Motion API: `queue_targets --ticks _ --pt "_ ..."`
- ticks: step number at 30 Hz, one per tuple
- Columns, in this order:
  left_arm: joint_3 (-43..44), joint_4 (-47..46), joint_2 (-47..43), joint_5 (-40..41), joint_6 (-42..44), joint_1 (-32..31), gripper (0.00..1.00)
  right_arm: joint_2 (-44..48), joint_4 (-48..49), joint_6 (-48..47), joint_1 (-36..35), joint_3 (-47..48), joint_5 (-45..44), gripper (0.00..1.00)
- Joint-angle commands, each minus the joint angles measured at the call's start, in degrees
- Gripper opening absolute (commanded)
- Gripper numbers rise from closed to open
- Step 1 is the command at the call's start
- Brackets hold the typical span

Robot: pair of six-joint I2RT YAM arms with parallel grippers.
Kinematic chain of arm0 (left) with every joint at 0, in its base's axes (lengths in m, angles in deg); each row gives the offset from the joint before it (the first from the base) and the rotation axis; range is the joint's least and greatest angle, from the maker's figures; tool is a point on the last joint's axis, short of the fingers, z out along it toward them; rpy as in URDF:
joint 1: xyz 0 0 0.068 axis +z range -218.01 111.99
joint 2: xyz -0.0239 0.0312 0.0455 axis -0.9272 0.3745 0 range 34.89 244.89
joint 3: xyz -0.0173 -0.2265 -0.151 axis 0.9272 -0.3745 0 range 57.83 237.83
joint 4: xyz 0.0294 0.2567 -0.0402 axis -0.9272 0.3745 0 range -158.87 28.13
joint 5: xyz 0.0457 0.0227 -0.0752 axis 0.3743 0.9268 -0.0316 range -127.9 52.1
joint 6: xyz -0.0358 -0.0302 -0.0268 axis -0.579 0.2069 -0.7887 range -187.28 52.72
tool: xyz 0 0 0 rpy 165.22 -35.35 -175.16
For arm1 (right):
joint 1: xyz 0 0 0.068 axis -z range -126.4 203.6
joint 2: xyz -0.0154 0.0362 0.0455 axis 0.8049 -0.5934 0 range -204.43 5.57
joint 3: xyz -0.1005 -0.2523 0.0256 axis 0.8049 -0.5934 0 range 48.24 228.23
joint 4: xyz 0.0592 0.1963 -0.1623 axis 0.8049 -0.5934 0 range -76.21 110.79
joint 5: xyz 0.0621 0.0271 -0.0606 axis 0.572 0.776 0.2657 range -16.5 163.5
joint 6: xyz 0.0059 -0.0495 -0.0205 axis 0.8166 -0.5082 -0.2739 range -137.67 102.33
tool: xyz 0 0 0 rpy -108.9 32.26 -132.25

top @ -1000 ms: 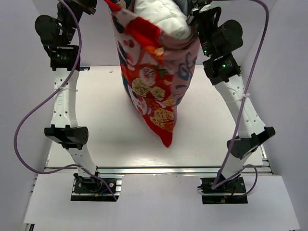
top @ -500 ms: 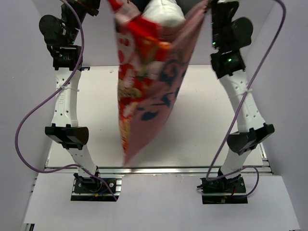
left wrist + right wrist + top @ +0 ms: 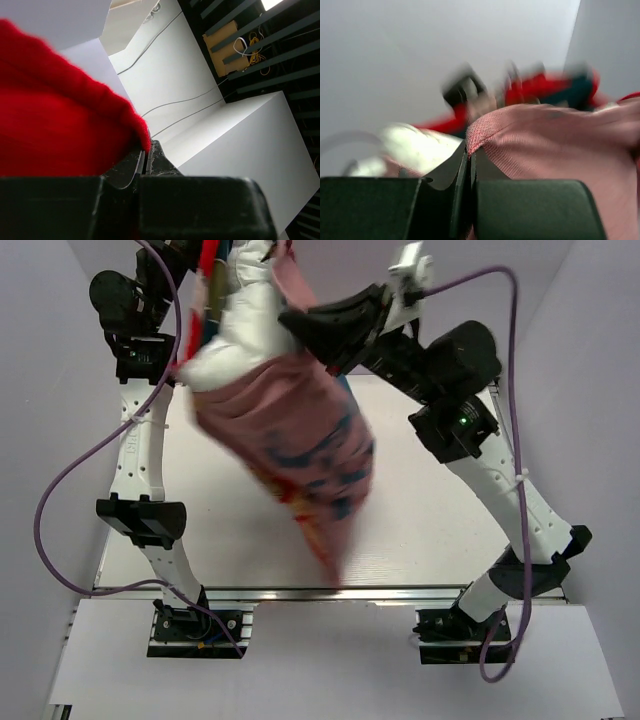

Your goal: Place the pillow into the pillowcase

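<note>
Top external view: nearest the camera, the two arm bases sit bolted at the near edge of the worktop, the left arm on the left and the right arm on the right. Just beyond them the lowest corner of the pillowcase hangs over the near part of the worktop. It is blurred, and I cannot tell whether it touches the surface. From that corner the case rises leaning to the left, its dull pink outer side with dark marks facing the camera. Slivers of red print show along the lower edge and at the top left. The pillow is partly inside the case: its plump white end bulges out of the upper left, between the two arms and well above the worktop. Farther up, the right arm folds over toward the middle, and the right fingers meet the upper edge of the case just beside the pillow. The end of the left arm is at the top left by the red edge, cut off by the top edge of the picture.

Left wrist view: the left fingers are pressed together on a fold of the red pillowcase cloth, with only a thin slit between them. Beyond stand white walls.

Right wrist view: the right fingers pinch the pink hem of the case. Behind it, blurred, are the white pillow and more red cloth
</note>
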Motion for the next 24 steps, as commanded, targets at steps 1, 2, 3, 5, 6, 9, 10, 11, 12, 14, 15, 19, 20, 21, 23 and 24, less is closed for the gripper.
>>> queue_targets --ticks 1,2,3,5,6,9,10,11,12,14,15,19,20,21,23,24 --pt "0.93 -3.99 -1.29 4.09 -1.45 0.40 0.00 0.58 15.21 -2.31 -2.23 13.24 -14.77 0.00" --pt "1.02 -3.99 -1.55 4.08 -1.45 0.40 0.00 -0.48 18.45 -5.64 -2.14 13.80 -21.26 0.00" --pt "0.94 -3.99 -1.82 3.91 -1.45 0.40 0.00 -2.49 22.23 -14.38 -1.44 13.89 -28.98 0.00" --pt "0.67 -3.99 -2.08 4.08 -1.45 0.40 0.00 -5.48 26.74 -19.98 4.32 18.24 -40.02 0.00" --pt "0.67 -3.91 -2.34 4.35 -1.53 0.40 0.00 -8.28 25.79 -19.83 7.23 20.37 -42.22 0.00" --pt "1.63 -4.26 -1.56 4.79 -1.97 0.40 0.00 -8.75 23.94 -17.65 17.08 19.09 -45.05 0.00" --pt "2.33 -4.26 -1.38 4.96 -2.06 0.40 0.00 -8.40 22.63 -16.24 18.93 17.94 -44.62 0.00" --pt "2.60 -4.26 -1.03 4.96 -2.15 0.40 0.00 -7.09 20.27 -14.92 21.65 14.89 -44.44 0.00" --pt "2.60 -4.43 -0.77 5.05 -2.15 0.40 0.00 -6.12 19.37 -13.25 22.37 12.94 -43.65 0.00" --pt "2.43 -4.87 -0.68 5.40 -2.32 0.40 0.00 -3.14 19.28 -12.71 23.00 8.03 -39.71 0.00" --pt "2.52 -5.13 -0.33 5.58 -2.41 0.40 0.00 -2.34 19.19 -12.45 22.91 4.26 -37.52 0.00" --pt "2.78 -7.07 0.11 7.15 -3.20 0.40 0.00 -2.33 15.24 -7.37 22.91 4.39 -31.62 0.00" --pt "2.87 -7.59 0.29 7.60 -3.29 0.40 0.00 -3.38 14.02 -6.13 22.91 5.35 -30.04 0.00" --pt "2.95 -8.90 0.38 8.12 -3.55 0.40 0.00 -4.00 12.70 -4.90 22.65 7.36 -26.98 0.00" --pt "3.65 -9.62 1.25 9.27 -3.82 0.40 0.00 -5.57 10.76 -3.83 20.72 8.61 -24.41 0.00" --pt "4.53 -10.49 1.43 9.53 -3.82 0.40 0.00 -6.02 10.14 -3.74 19.75 9.22 -22.48 0.00"
